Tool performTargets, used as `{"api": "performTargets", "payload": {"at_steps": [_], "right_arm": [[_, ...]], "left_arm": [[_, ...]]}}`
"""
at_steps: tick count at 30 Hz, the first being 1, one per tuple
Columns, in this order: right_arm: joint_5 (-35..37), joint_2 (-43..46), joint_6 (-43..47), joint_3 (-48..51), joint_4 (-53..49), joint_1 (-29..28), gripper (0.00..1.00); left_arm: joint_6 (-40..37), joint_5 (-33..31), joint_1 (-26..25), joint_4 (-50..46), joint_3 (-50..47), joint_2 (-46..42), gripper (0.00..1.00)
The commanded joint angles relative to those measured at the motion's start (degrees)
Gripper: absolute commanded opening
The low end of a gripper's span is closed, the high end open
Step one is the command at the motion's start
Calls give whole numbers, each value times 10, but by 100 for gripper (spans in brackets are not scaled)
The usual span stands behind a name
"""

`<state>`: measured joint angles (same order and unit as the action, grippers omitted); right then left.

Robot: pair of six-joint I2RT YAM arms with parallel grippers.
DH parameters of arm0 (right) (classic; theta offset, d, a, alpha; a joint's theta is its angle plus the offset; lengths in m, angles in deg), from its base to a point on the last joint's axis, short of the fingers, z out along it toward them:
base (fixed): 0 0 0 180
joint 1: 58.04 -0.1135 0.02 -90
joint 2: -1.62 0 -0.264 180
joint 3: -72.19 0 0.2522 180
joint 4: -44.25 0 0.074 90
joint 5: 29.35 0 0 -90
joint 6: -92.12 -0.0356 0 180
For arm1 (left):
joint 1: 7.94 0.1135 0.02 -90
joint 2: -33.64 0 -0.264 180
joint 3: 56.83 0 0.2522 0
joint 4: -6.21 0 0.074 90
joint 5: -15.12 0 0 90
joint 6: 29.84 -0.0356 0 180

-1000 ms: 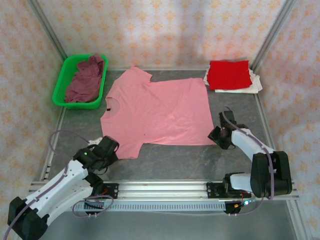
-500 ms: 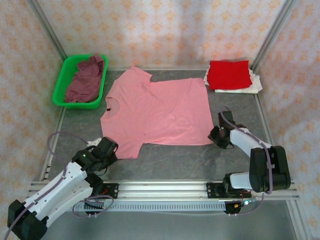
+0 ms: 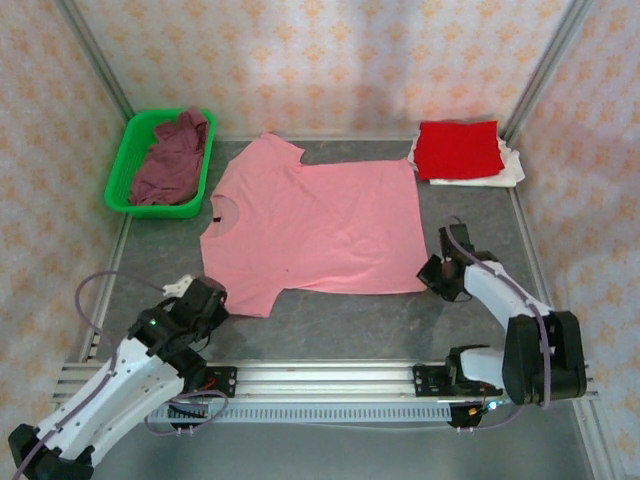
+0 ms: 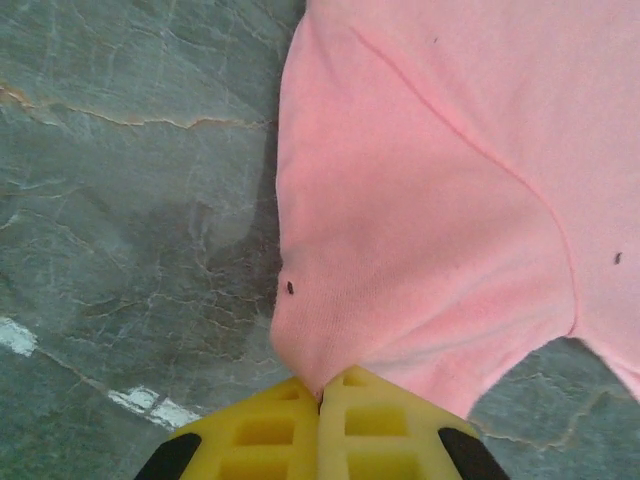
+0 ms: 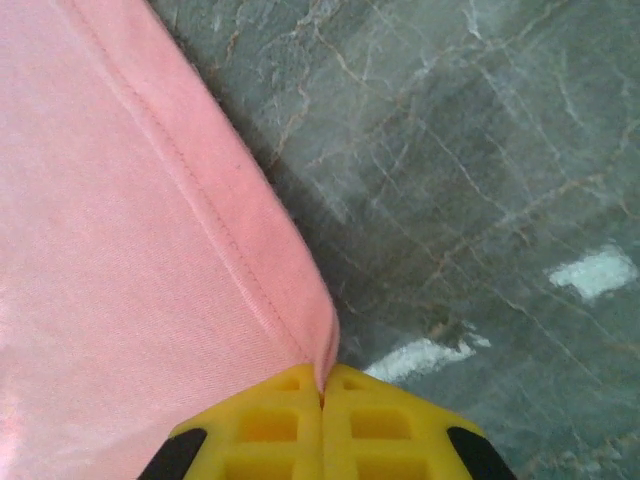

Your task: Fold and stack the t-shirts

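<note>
The light pink t-shirt [image 3: 310, 225] is lying spread flat in the middle of the worktop [image 3: 350, 318], and it looks to me as though its first fold is still to come. The left fingers [image 4: 262, 432] are pinching closed on the hem of its near sleeve, and the right fingers [image 5: 275, 412] are clamping shut on its near hem corner. I'd say the next move is calling for both arms giving that near edge a short tug and then letting it go. Just beyond the pink shirt's far right corner, the bright red t-shirt [image 3: 458, 148] is sitting folded on top of the white t-shirt [image 3: 510, 170]. Off its far left sleeve, the green basket [image 3: 121, 166] is holding the dusty maroon t-shirt [image 3: 170, 160], crumpled and waiting.
</note>
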<state>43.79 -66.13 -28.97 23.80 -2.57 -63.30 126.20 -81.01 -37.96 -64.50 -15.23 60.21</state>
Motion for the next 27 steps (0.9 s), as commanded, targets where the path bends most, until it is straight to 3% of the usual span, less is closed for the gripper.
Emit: {"api": "performTargets", "payload": {"at_steps": [1,7,13,21,27], "right_arm": [[-2,31,-2,-11,-62,-3,0],[12,82,3,-21,-87,-3,0],[4,44,23,-61,-66,-3,0],[26,-32,65,-130,-61,-3,0],[30,-83,77,-163,-46,-3,0]], "left_arm": [[24,-29,-2,-56,23,-30,0],[-9,-41,-2,-62,57,-27,0],[-80,-71,8,3,102,45,0],[-241,77,156,86,166,189,0],[-347,108,186,74,262,315,0]]}}
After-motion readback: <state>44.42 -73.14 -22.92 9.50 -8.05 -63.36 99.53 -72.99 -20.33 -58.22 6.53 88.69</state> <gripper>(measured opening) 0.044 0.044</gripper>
